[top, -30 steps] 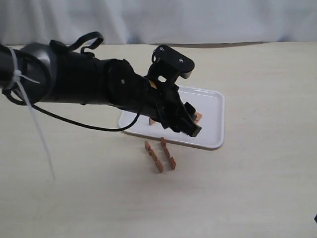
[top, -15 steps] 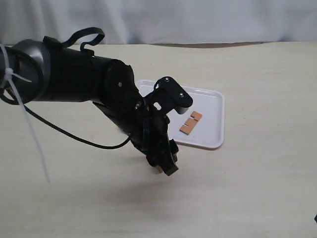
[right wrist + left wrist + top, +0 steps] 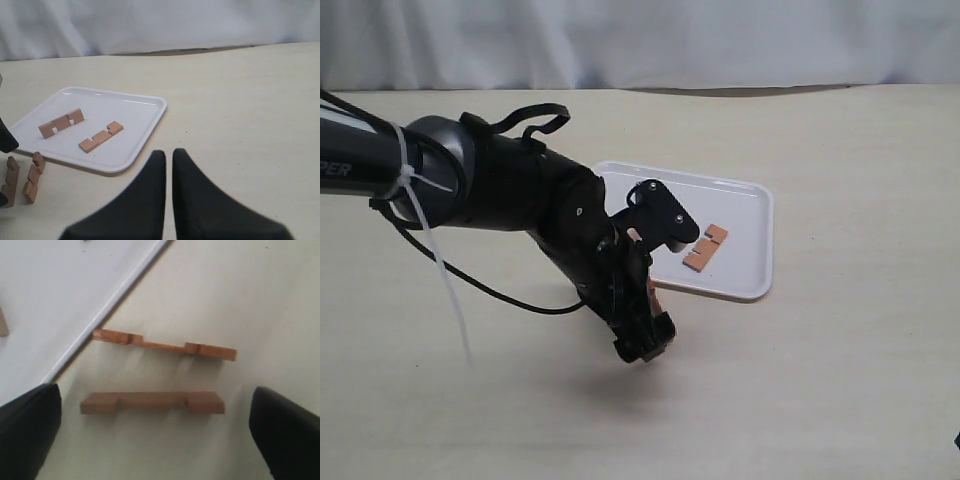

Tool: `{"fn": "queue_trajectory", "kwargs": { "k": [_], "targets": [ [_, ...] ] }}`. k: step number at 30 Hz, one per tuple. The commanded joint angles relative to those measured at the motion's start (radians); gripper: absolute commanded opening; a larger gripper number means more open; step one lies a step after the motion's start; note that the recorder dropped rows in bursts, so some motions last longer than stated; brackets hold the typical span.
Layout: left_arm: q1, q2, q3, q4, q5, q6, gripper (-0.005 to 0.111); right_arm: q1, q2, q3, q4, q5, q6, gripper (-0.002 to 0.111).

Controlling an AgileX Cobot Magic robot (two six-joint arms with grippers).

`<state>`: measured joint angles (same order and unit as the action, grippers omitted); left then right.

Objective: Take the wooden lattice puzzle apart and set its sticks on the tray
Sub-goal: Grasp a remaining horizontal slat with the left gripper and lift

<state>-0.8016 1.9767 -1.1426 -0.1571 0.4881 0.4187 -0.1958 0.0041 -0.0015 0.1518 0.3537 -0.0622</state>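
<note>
The lattice puzzle is apart; no assembled grid shows. Two notched sticks (image 3: 61, 123) (image 3: 101, 136) lie on the white tray (image 3: 135, 115). The exterior view shows one of them (image 3: 705, 247) on the tray (image 3: 740, 215). Two more sticks (image 3: 152, 402) (image 3: 165, 345) lie side by side on the table beside the tray's edge (image 3: 50, 290). My left gripper (image 3: 155, 435) hangs open just over the nearer stick, one finger (image 3: 27, 430) past each end. In the exterior view it (image 3: 648, 350) covers most of those sticks. My right gripper (image 3: 169, 155) is shut on nothing, off to the side above bare table.
The tan tabletop (image 3: 840, 380) runs all around the tray. A white curtain (image 3: 720, 40) closes the far side. The left arm's black body and cable (image 3: 500, 200) stretch over the table's left half.
The left arm has swung from above the tray down to the two sticks on the table before it. A stick it hung over now lies bare on the tray.
</note>
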Motion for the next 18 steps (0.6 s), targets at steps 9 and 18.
{"fn": "queue_trajectory", "kwargs": {
  "k": [9,18],
  "targets": [
    [-0.001,0.038,0.0,0.086,-0.031,-0.084,0.094,-0.005,-0.004,0.002,0.002,-0.011,-0.003,0.005],
    [-0.001,0.068,0.0,0.086,-0.061,-0.084,0.094,-0.005,-0.004,0.002,0.002,-0.011,-0.003,0.005]
  ]
}}
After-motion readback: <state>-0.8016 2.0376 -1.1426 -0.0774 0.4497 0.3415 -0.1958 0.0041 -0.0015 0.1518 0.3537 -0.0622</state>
